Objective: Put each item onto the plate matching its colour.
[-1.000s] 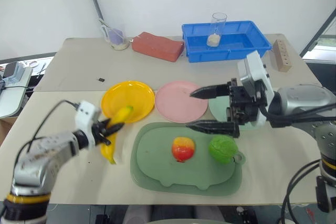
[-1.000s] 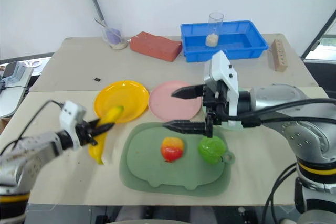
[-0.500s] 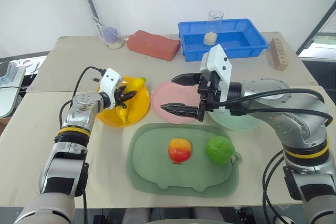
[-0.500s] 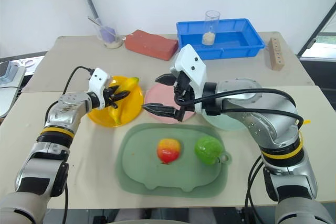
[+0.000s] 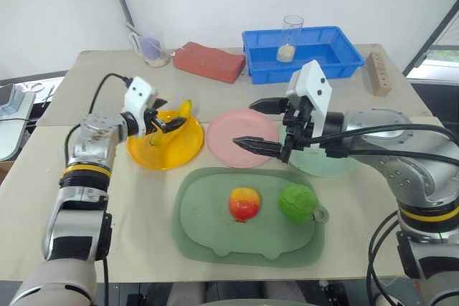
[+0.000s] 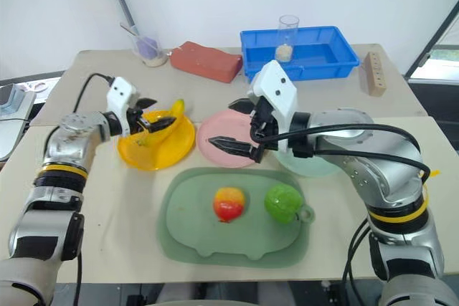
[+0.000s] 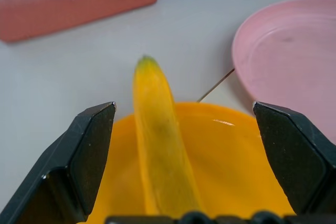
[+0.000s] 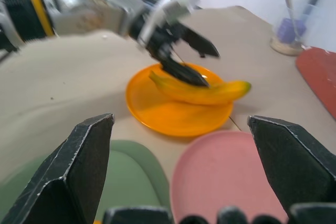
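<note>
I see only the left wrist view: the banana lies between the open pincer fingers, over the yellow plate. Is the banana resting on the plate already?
Observer: Yes, in the left eye view the banana lies on the yellow plate, its tip past the far rim, and the left pincer stands open around it.
Operator: I see. Where are the other two fruits?
Observer: The red-and-yellow fruit and the green fruit sit on the dull-green tray, not on plates.
Operator: And the right arm, what is it holding?
Observer: Nothing; the right pincer is open above the pink plate.
</note>
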